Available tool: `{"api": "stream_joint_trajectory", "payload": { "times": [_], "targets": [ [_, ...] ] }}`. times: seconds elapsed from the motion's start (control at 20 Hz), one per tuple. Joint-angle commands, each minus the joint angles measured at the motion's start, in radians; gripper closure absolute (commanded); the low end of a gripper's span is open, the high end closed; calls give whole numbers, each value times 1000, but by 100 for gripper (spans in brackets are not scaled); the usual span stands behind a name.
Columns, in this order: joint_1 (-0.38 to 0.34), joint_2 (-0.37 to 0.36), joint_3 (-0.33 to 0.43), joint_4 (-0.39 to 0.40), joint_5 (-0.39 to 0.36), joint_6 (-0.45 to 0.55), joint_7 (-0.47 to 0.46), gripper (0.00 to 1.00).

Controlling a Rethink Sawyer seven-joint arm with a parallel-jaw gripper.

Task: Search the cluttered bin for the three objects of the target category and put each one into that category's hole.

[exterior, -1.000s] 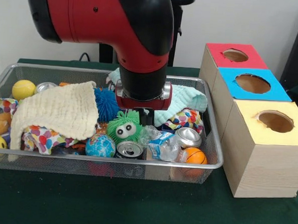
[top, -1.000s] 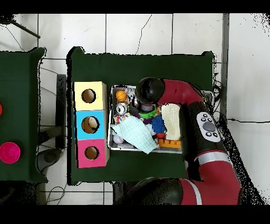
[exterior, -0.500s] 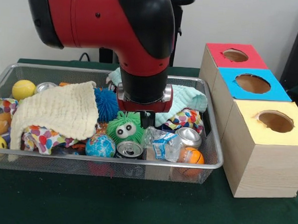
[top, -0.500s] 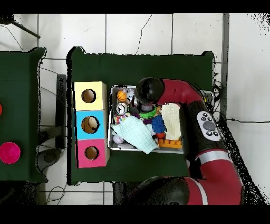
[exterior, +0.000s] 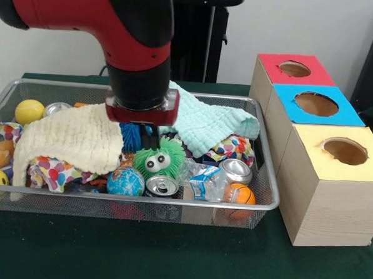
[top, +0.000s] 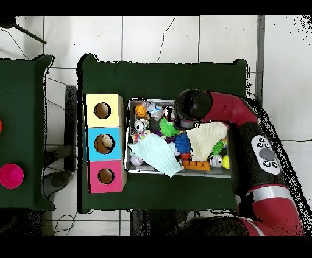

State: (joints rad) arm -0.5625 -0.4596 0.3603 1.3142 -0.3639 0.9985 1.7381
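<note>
My gripper [exterior: 150, 137] hangs low in the wire bin [exterior: 258, 204], between a blue spiky ball [exterior: 130, 136] and a green fuzzy toy with eyes [exterior: 157, 158], just behind the toy. Its tips are dark and partly hidden. In front lie a globe ball [exterior: 125, 181], an open can [exterior: 162, 186], a second can [exterior: 236, 170], a crushed plastic bottle [exterior: 204, 181] and an orange basketball [exterior: 244, 194]. A third can [exterior: 55, 108] lies at the back left. In the overhead view the arm's wrist [top: 190, 104] covers the gripper beside the green toy [top: 169, 128].
A cream cloth [exterior: 68, 136] and a mint cloth [exterior: 212, 119] drape over the clutter. Yellow balls [exterior: 29, 111] and patterned cloth [exterior: 236, 147] lie around. Right of the bin stand three boxes with holes on top: red [exterior: 273, 69], blue [exterior: 289, 98] and yellow [exterior: 312, 135].
The arm has swung to the left in the front view, uncovering more of the mint cloth. The gripper now sits by the blue spiky ball instead of right of the green toy.
</note>
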Motion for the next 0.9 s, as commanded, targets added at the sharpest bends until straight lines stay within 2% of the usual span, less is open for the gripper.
{"api": "stream_joint_trajectory", "payload": {
  "times": [0.05,0.45,0.5,0.9],
  "targets": [
    [-36,6,80,43,-70,95,-331,100],
    [-28,27,90,-18,-84,156,-348,100],
    [-22,44,94,-50,-87,169,-352,100],
    [-40,80,119,-87,-118,162,-369,100]
  ]
}}
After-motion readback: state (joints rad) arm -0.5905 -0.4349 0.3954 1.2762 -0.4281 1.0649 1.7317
